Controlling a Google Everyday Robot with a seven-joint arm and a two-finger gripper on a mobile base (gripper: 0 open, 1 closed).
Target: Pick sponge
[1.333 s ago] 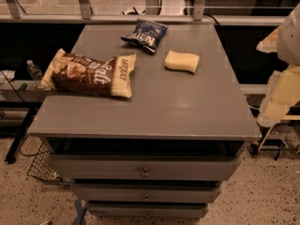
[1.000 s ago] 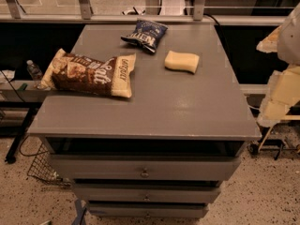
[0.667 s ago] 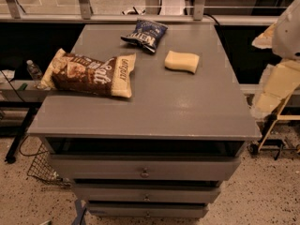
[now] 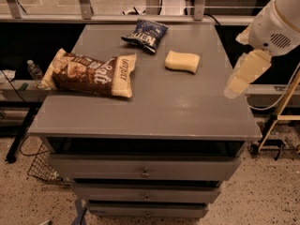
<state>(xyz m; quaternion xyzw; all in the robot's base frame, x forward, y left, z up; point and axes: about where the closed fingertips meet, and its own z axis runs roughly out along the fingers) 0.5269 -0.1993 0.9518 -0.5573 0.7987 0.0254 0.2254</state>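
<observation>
The sponge (image 4: 182,61), a small pale yellow block with rounded corners, lies flat on the grey cabinet top (image 4: 154,111), right of centre toward the back. Nothing touches it. My white arm (image 4: 262,41) reaches in from the upper right, and its pale gripper hangs over the table's right edge, to the right of the sponge and above the surface. My gripper is open.
A large brown snack bag (image 4: 91,73) lies on the left of the top. A small dark blue chip bag (image 4: 145,35) lies at the back, left of the sponge. Drawers (image 4: 144,172) are below. A water bottle (image 4: 33,71) and a wire basket (image 4: 40,168) are at the left.
The arm has swung left from beside the cabinet, and its gripper now hangs over the table's right edge. The sponge and both bags have not moved.
</observation>
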